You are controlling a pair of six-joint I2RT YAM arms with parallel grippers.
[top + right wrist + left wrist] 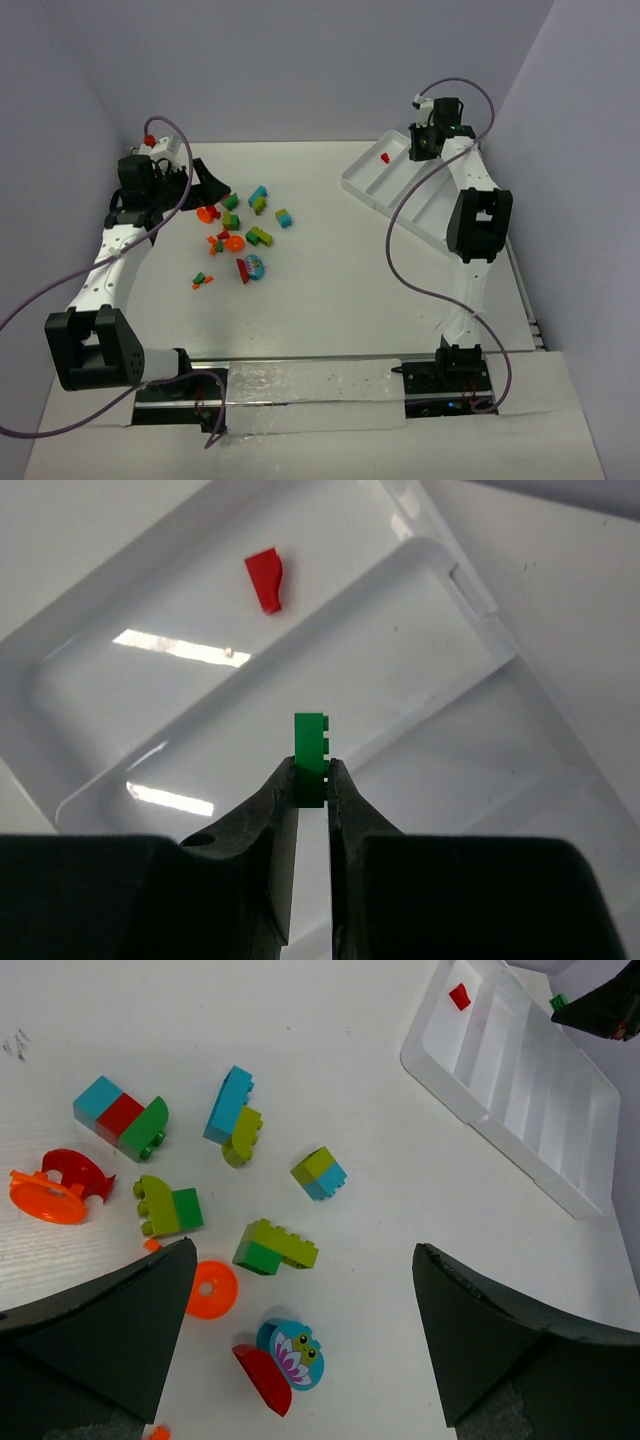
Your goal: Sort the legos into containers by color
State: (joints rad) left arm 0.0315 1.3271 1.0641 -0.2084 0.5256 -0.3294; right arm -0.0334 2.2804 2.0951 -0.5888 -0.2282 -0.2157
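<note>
Green brick (311,752), long axis upright in the wrist view, studs pointing right, clamped in right pincer (311,780) over tray (300,652); left pincer (304,1260) spread open, well left of tray.

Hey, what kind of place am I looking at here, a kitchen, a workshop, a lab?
Most likely a robotics lab test cell: left arm and right arm bolted to a white table, bare walls boxing it in, toy bricks and a sorting tray as props.
</note>
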